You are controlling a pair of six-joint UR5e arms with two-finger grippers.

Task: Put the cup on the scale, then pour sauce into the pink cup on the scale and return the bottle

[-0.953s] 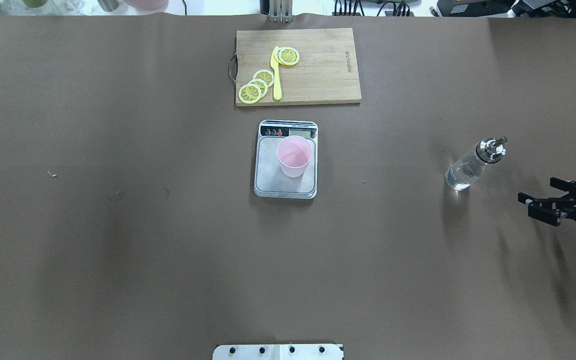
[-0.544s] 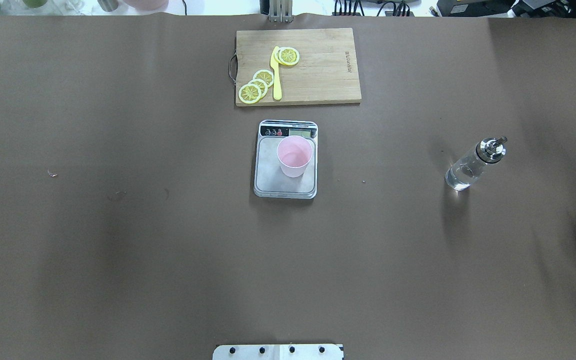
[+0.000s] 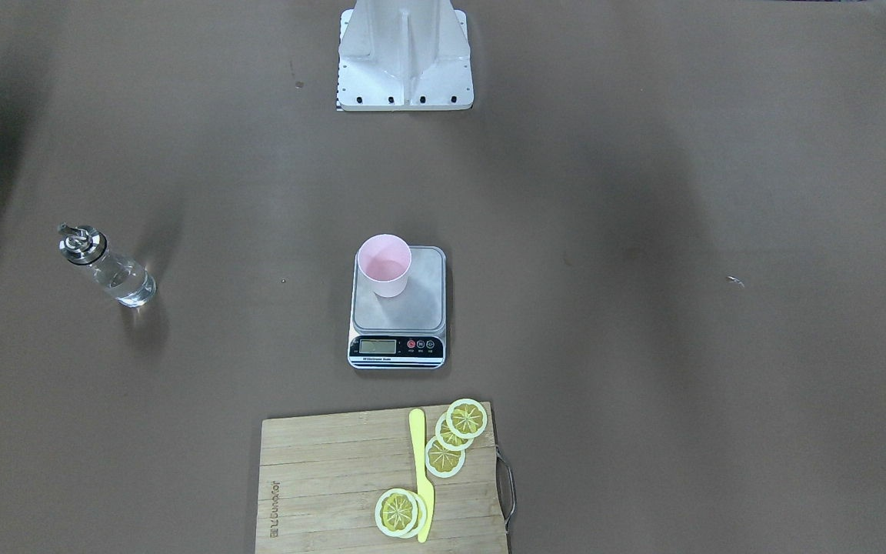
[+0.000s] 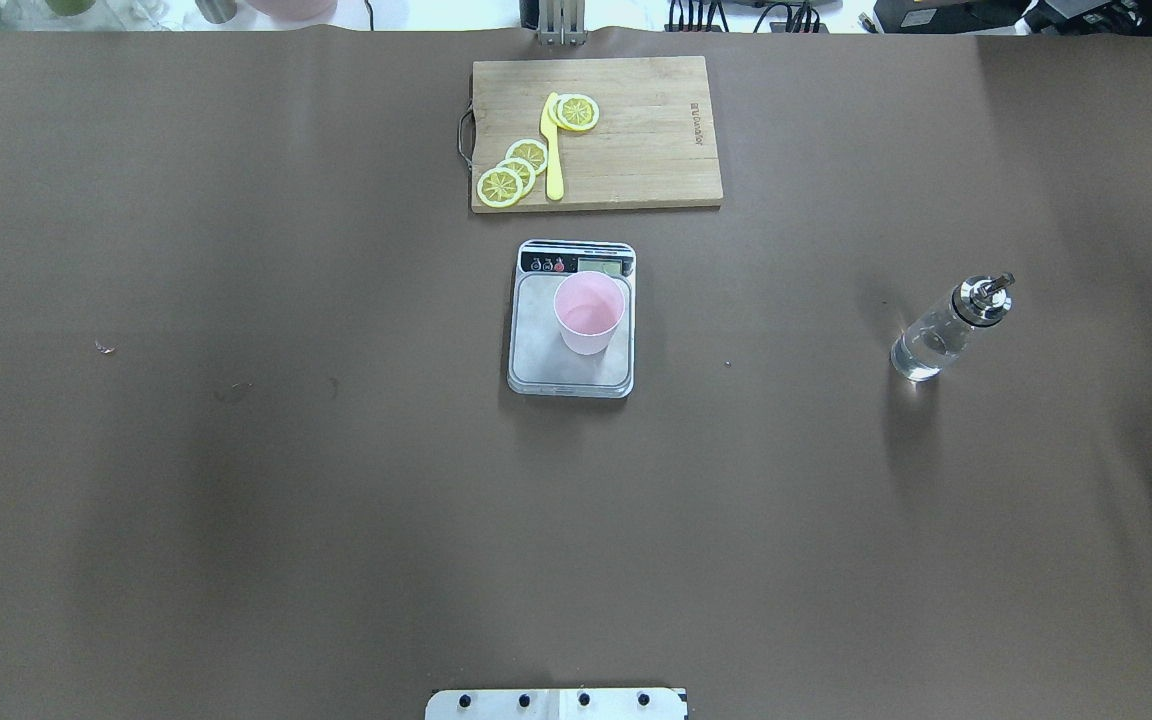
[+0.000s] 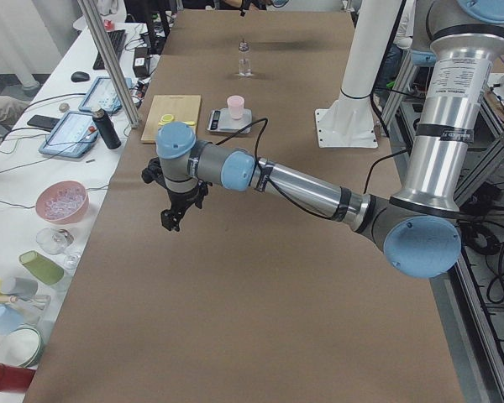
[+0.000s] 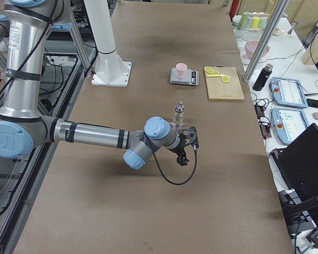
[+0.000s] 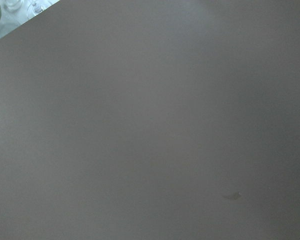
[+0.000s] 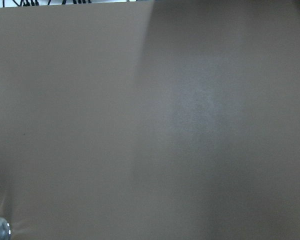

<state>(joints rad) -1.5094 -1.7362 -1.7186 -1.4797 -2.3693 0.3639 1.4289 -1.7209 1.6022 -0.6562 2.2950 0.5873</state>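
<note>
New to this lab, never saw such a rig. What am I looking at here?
A robot with two arms sits at a brown table. Two pictures look down on it, from behind the robot and from opposite; two come from the table's ends; two wrist cameras show almost only tabletop. A pink cup stands on a kitchen scale mid-table. A glass bottle stands apart, on the robot's right. A cutting board carries lemon slices and a yellow knife. The left gripper and right gripper hang above the table; neither holds anything.
</note>
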